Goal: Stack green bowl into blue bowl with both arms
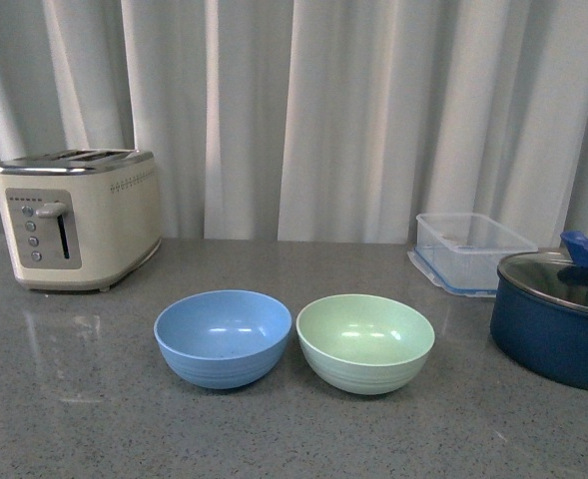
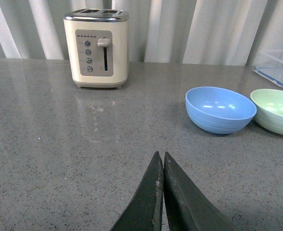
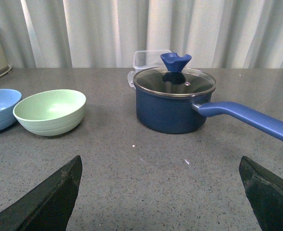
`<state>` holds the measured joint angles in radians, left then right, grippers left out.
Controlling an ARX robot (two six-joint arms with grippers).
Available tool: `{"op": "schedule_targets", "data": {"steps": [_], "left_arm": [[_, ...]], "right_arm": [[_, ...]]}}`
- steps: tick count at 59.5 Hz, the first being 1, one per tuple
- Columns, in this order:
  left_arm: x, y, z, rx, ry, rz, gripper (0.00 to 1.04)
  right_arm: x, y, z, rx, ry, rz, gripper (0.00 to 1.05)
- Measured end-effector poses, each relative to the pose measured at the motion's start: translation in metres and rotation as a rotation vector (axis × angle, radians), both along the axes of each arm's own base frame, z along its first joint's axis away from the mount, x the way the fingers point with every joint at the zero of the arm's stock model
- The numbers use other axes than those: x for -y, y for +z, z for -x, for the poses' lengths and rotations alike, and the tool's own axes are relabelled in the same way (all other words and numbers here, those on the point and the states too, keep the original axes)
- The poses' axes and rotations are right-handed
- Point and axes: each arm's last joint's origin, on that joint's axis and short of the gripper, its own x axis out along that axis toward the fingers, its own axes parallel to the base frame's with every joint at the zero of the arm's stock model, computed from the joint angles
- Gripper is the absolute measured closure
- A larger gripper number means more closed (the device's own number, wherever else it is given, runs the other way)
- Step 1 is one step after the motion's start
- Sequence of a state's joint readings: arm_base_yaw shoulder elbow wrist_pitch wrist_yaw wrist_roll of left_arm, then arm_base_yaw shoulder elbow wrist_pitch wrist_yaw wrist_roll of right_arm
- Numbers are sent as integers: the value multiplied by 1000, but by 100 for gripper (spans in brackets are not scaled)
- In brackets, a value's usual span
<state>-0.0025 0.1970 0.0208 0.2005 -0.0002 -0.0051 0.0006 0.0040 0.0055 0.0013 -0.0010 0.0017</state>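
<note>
Left pincer [image 2: 160, 155] pressed together, right pincer [image 3: 159, 161] spread wide, both empty and nearer than the bowls. Green bowl [image 1: 365, 342] upright on the counter [image 1: 74, 419], just right of the blue bowl [image 1: 223, 337], narrow gap between. Likely risk: a shallow rim grip nudging the green bowl into its neighbour, sliding both. Also clipping the pot handle [image 3: 247, 118] on the right during the reach.

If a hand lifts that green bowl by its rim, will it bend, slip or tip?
Probably stiff and light: the green bowl looks like moulded plastic. Its glossy inside may be slippery. Its narrow base suggests a rim push could tip it.
</note>
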Motion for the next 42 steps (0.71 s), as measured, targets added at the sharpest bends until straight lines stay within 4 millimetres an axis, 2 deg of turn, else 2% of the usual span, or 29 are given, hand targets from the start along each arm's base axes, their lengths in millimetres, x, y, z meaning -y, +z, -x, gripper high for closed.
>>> {"op": "schedule_targets", "data": {"steps": [10,20,26,30,35,37,40,42], "left_arm": [[0,-4,12,-14,0,0,101],[0,-3,13,-6,0,0,101],[0,-3,13,-6,0,0,84],[0,-3,13,-6,0,0,64],[0,-3,13,-6,0,0,50],[0,-3,13,-6,1,0,43],[0,-3,13,-6,1,0,34],[0,-3,13,-6,0,0,28]], "right_arm": [[0,0,0,0,0,0,10],[0,0,0,0,0,0,10],[0,0,0,0,0,0,10],[0,0,0,0,0,0,10],[0,0,0,-1,0,0,10],[0,-1,0,-76,-10,-8,10],[0,5,-3,-390,-33,-3,10],[0,9,-7,-537,-40,4,10]]}}
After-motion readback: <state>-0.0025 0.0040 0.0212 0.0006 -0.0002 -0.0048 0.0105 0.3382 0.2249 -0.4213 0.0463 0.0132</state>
